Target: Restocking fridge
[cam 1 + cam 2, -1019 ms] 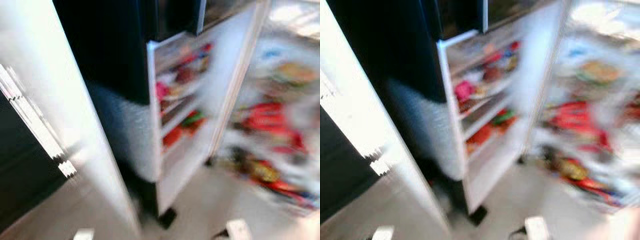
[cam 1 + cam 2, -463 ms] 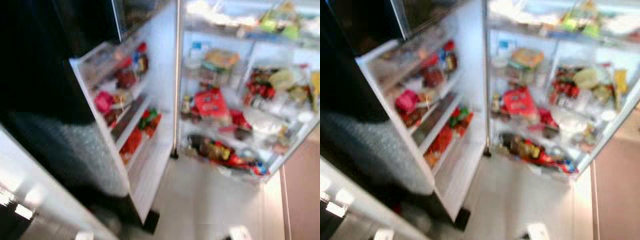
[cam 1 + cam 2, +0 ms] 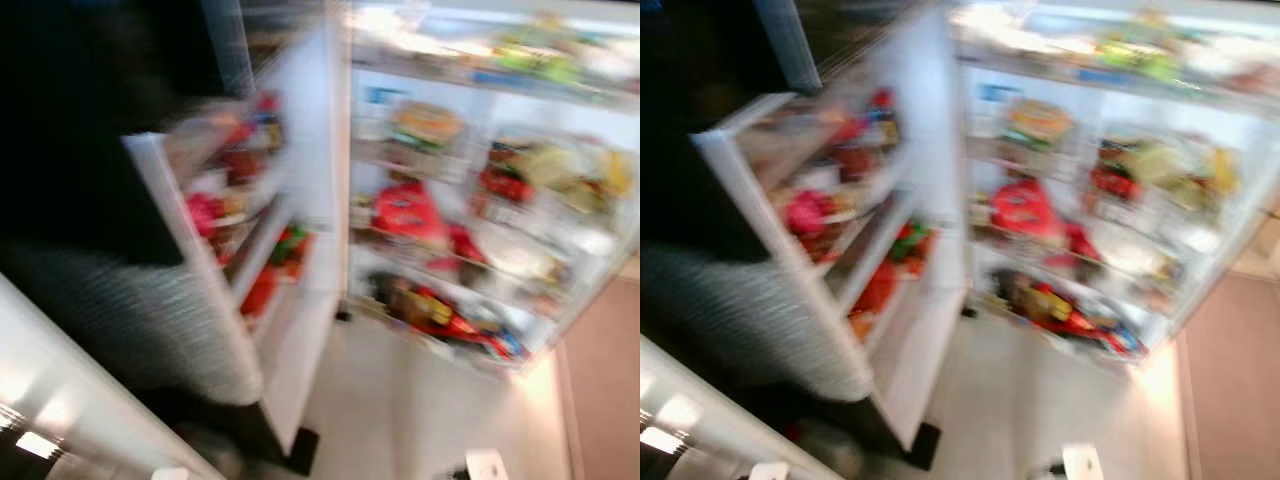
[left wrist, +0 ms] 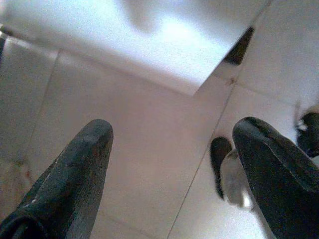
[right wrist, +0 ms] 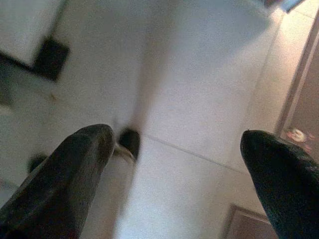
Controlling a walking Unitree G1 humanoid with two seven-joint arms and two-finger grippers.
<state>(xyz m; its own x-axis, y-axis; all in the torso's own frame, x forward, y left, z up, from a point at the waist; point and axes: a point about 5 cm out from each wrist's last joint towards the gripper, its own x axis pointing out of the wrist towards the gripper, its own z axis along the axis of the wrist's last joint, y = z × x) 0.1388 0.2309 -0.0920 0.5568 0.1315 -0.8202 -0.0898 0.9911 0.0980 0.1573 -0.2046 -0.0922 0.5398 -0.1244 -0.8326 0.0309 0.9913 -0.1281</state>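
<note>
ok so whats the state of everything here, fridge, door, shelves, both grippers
fridge: open, lit inside
fridge door: swung wide open on the robot's left
door bins: stocked with blurred red, pink and green items
fridge shelves: crowded with food, too blurred to name
left gripper: open, empty, pointing down at the tile floor
right gripper: open, empty, over the floor

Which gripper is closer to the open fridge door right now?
Left, as best I can judge. The left gripper hangs open over floor tiles beside the fridge door. The right gripper hangs open over the floor, further off.
</note>
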